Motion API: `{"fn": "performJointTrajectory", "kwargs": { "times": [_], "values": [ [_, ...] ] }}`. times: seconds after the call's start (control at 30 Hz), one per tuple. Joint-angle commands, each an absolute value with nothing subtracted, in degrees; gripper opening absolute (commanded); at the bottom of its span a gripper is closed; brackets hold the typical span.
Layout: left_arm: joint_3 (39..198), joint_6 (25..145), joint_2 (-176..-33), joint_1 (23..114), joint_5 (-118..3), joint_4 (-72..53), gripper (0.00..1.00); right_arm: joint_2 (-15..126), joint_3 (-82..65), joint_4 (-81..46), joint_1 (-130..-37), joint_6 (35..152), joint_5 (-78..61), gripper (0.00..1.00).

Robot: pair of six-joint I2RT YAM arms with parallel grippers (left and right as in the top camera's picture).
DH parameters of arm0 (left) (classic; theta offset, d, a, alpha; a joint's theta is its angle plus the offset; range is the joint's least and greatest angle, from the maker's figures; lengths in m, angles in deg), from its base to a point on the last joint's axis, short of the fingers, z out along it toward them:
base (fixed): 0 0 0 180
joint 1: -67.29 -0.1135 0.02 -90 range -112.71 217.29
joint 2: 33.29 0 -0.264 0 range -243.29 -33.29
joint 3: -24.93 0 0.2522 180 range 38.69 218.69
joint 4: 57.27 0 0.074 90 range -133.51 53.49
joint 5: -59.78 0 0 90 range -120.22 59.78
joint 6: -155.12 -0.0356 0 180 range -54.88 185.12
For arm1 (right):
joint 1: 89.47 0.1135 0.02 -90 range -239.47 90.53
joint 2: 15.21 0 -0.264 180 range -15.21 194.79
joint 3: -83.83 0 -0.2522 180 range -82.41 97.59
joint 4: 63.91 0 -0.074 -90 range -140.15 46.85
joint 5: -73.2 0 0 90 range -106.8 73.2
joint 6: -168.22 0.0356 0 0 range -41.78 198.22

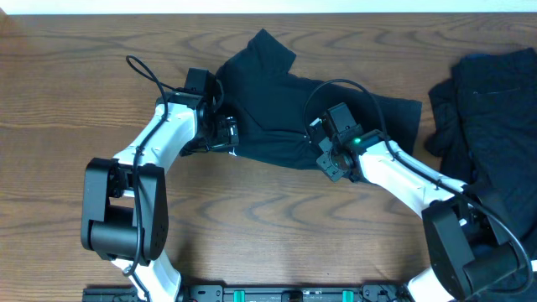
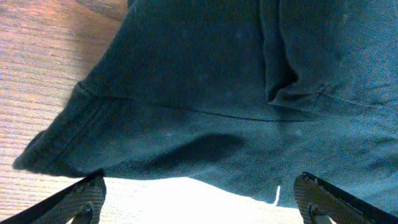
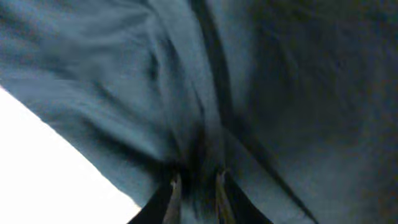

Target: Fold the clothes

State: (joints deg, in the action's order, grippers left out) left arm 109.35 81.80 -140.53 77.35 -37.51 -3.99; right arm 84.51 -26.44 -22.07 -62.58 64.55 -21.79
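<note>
Wooden bench (image 1: 252, 226). Dark T-shirt (image 1: 268, 109) lies crumpled at upper centre, with a dark clothes heap (image 1: 495, 101) at the right edge. On the shirt's lower hem, right gripper (image 3: 196, 180) pinches a fold. At its left edge, left gripper (image 2: 202, 180) is spread wide.

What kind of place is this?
Probably a robot lab workbench: two white-and-black robot arms reach over a brown wood-grain table, handling a dark navy cloth T-shirt, beside a heap of dark clothes.

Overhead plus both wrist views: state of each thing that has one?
T-shirt: rumpled, unfolded, partly spread.
Left claw: open, at the T-shirt's edge.
Right claw: shut on the T-shirt, cloth pinched between fingers.
Clothes pile: heaped, unfolded, neither claw on it.
</note>
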Motion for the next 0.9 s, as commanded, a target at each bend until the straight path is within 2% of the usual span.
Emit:
{"fn": "performJointTrajectory", "kwargs": {
  "times": [0.0,0.13,0.2,0.43,0.5,0.6,0.73,0.87],
  "values": [
    [109.0,81.9,-140.9,77.2,-37.0,-3.9,0.98,84.9,-26.7,-22.9,-63.5,64.5,-25.7,0.15],
    [109.0,81.9,-140.9,77.2,-37.0,-3.9,0.98,84.9,-26.7,-25.1,-65.0,64.5,-26.5,0.09],
    [109.0,81.9,-140.9,77.2,-37.0,-3.9,0.98,84.9,-26.7,-26.6,-66.1,64.4,-25.9,0.01],
    [109.0,81.9,-140.9,77.2,-37.0,-3.9,0.98,84.9,-26.7,-29.4,-68.8,64.2,-25.4,0.01],
    [109.0,81.9,-140.9,77.2,-37.0,-3.9,0.98,84.9,-26.7,-30.9,-69.5,64.2,-25.4,0.05],
    [109.0,81.9,-140.9,77.2,-37.0,-3.9,0.98,84.9,-26.7,-33.2,-69.9,64.2,-25.4,0.16],
    [109.0,81.9,-140.9,77.2,-37.0,-3.9,0.98,84.9,-26.7,-37.3,-70.2,64.2,-25.6,0.37],
    [109.0,81.9,-140.9,77.2,-37.0,-3.9,0.98,83.7,-24.9,-36.9,-70.5,64.5,-25.6,0.38]
  ]
}}
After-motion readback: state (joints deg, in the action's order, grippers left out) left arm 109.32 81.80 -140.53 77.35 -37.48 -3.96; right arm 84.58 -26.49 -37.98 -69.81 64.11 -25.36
